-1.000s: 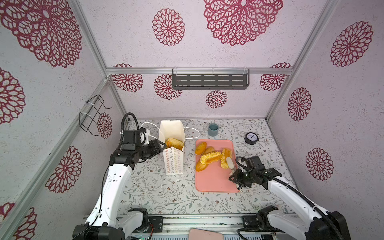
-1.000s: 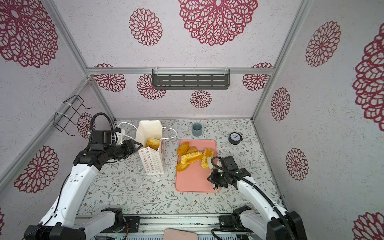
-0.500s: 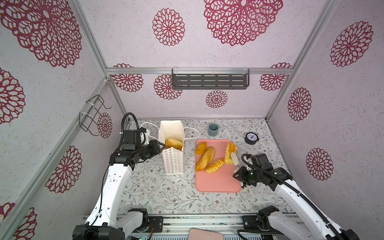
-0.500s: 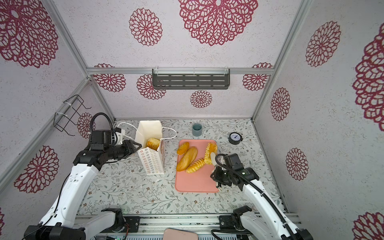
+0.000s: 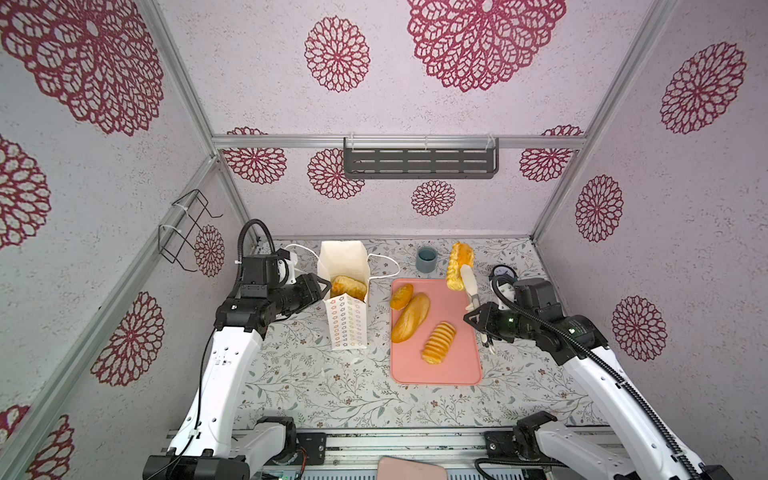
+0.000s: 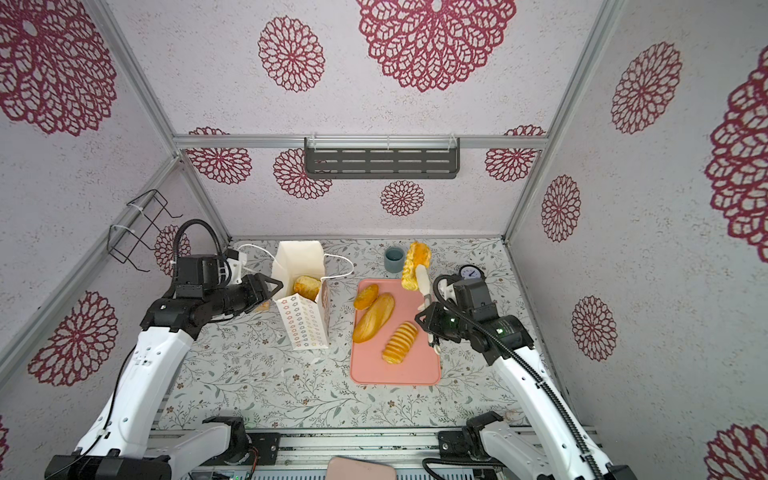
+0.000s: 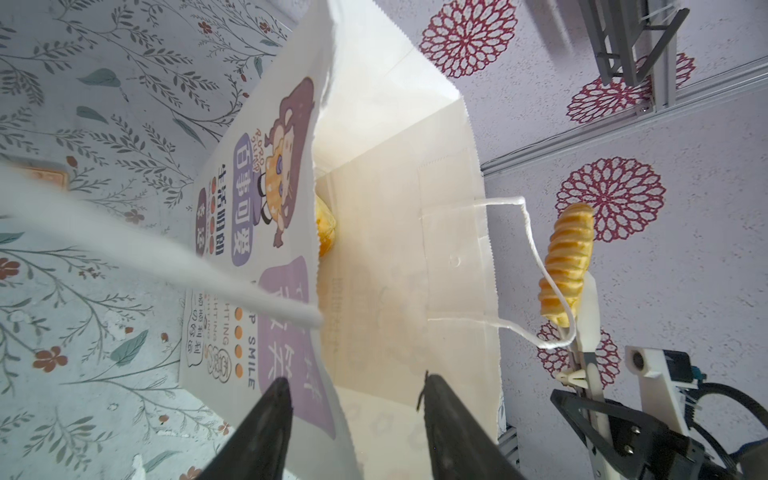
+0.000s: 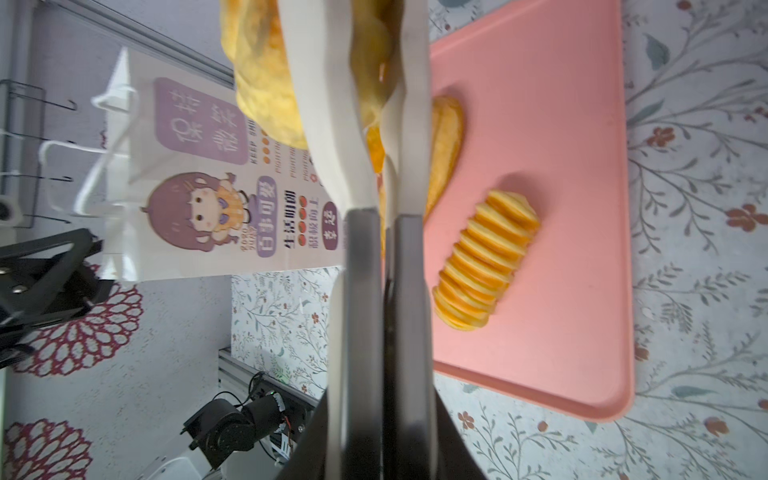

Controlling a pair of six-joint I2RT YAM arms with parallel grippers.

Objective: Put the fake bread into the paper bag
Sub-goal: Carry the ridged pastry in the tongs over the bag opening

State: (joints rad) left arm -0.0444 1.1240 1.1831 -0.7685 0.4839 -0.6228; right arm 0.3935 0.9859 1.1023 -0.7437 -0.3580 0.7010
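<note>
The white paper bag (image 5: pixel 349 328) (image 6: pixel 305 324) stands open left of the pink tray, with one bread (image 5: pixel 349 286) (image 7: pixel 326 228) inside. My left gripper (image 5: pixel 322 286) (image 7: pixel 353 384) is open, its fingers straddling the bag's side rim. My right gripper (image 5: pixel 473 307) (image 8: pixel 386 216) is shut on white tongs (image 5: pixel 467 282). The tongs clamp a ridged bread (image 5: pixel 459 266) (image 7: pixel 567 266) raised above the tray's far end. On the tray lie a long loaf (image 5: pixel 410 317), a small oval bun (image 5: pixel 401 296) and a ridged loaf (image 5: pixel 438 343) (image 8: pixel 484 266).
The pink tray (image 5: pixel 449 370) lies at the table's middle right. A teal cup (image 5: pixel 426 259) and a small round dial (image 5: pixel 503 274) stand behind it. A wire rack (image 5: pixel 183 228) hangs on the left wall and a dark shelf (image 5: pixel 419 162) on the back wall.
My right gripper has lifted the tongs with the ridged bread off the tray, up and toward the back. The loaves left on the tray have shifted apart. The left arm has stayed put.
</note>
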